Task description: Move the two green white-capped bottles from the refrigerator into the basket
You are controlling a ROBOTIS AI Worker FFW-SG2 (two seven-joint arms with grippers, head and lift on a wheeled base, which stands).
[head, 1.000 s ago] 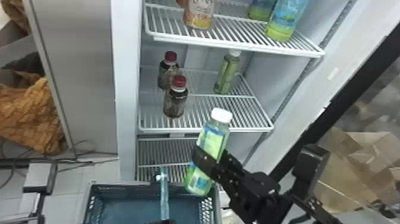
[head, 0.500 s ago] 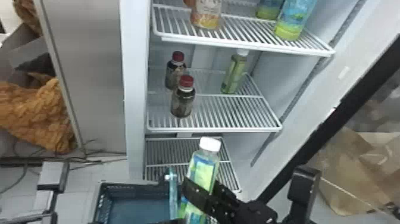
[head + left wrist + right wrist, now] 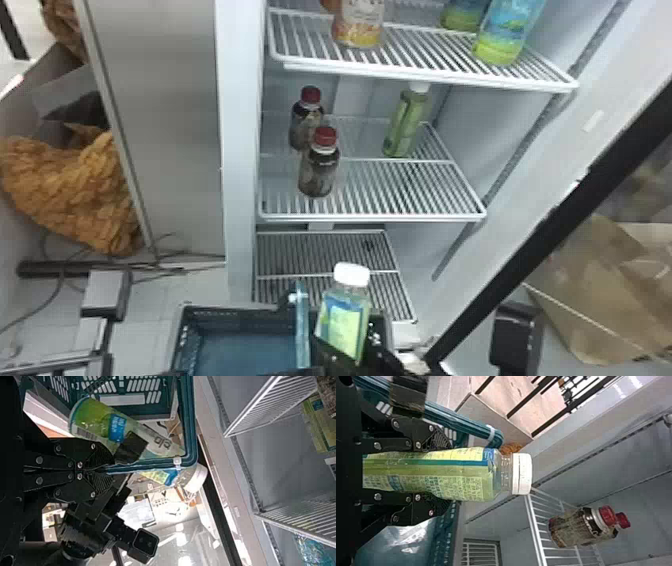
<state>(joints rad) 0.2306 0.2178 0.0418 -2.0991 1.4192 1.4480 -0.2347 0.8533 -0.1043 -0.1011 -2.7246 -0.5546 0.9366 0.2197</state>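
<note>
Placing seems in hand: left gripper (image 3: 107, 471) shut empty beside the basket (image 3: 191, 423), right gripper (image 3: 440, 473) closed around a white-capped bottle (image 3: 470, 475) that needs lowering inside before those fingers part

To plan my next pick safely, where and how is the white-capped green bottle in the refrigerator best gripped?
Probably the green bottle is best gripped mid-body, level from the open front: it stands upright, and the upper shelf covers it from above.
</note>
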